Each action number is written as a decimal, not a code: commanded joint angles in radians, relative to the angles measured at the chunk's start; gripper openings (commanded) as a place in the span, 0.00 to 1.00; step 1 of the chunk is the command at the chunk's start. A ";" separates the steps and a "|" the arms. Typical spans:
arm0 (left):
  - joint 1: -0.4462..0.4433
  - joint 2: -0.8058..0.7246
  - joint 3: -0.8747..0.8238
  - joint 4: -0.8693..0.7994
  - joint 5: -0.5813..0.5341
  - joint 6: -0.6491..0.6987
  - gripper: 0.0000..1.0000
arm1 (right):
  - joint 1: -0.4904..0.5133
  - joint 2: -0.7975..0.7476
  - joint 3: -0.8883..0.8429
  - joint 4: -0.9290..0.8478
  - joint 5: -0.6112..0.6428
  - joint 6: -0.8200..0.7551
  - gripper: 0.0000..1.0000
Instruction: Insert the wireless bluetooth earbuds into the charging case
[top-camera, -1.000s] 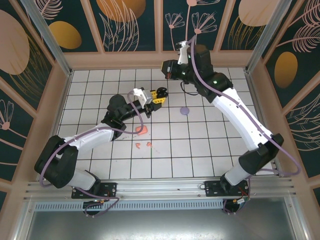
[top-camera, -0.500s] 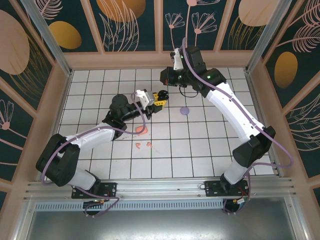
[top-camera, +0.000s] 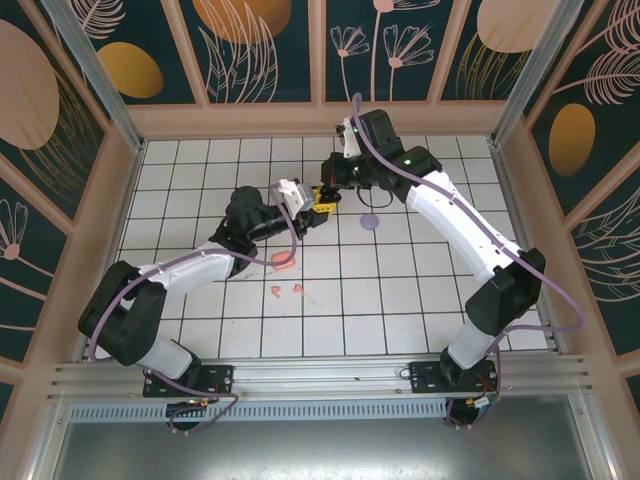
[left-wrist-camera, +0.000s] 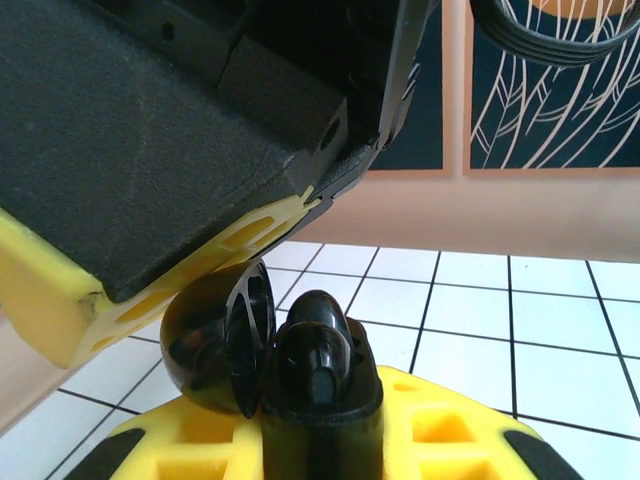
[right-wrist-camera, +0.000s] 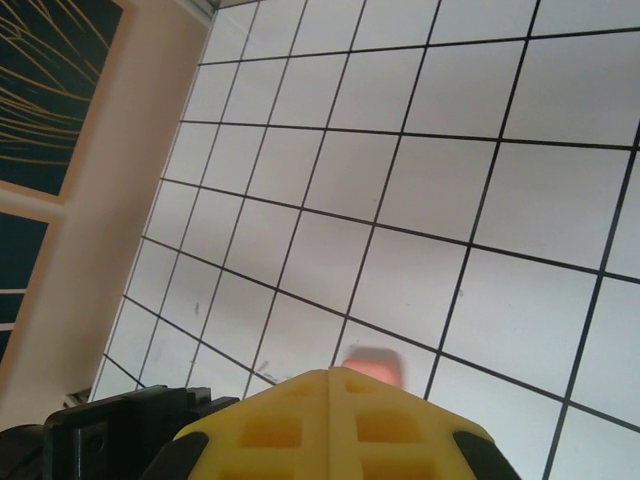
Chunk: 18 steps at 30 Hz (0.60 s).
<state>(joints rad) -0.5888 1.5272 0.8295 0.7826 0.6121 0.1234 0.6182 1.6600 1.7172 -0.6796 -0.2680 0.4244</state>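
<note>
My left gripper (top-camera: 320, 198) is shut on a black charging case (left-wrist-camera: 320, 385), held upright between its yellow fingers (left-wrist-camera: 480, 425). The lid (left-wrist-camera: 215, 340) stands open to the left, and a glossy black earbud (left-wrist-camera: 318, 320) sits in the case's top. My right gripper (top-camera: 331, 177) is shut with nothing between its fingers (right-wrist-camera: 335, 385). Its yellow and black body (left-wrist-camera: 190, 260) hangs just above the lid; I cannot tell whether they touch. Two salmon-orange earbuds (top-camera: 277, 291) (top-camera: 299, 290) lie on the tiles near a salmon case (top-camera: 283, 261).
A lavender case (top-camera: 369, 222) lies on the white tiles right of the grippers. The salmon case shows as a pink blur (right-wrist-camera: 372, 365) past the right fingertips. Wooden walls (top-camera: 130, 180) ring the tiled floor.
The right arm has come down, bringing its shut gripper close above the black case. The left gripper has moved slightly down with the case.
</note>
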 joint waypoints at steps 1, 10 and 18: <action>-0.001 0.019 0.066 0.040 -0.035 0.002 0.00 | 0.054 -0.071 -0.062 -0.066 -0.036 0.010 0.00; -0.001 0.057 0.055 0.099 -0.034 -0.068 0.00 | -0.031 -0.243 -0.170 0.101 0.102 0.127 0.00; -0.001 0.138 0.072 0.065 -0.088 -0.266 0.00 | -0.144 -0.375 -0.400 0.280 0.229 0.218 0.00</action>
<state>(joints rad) -0.5949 1.6154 0.8642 0.8413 0.5640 -0.0193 0.4969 1.3090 1.3903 -0.4782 -0.1184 0.5919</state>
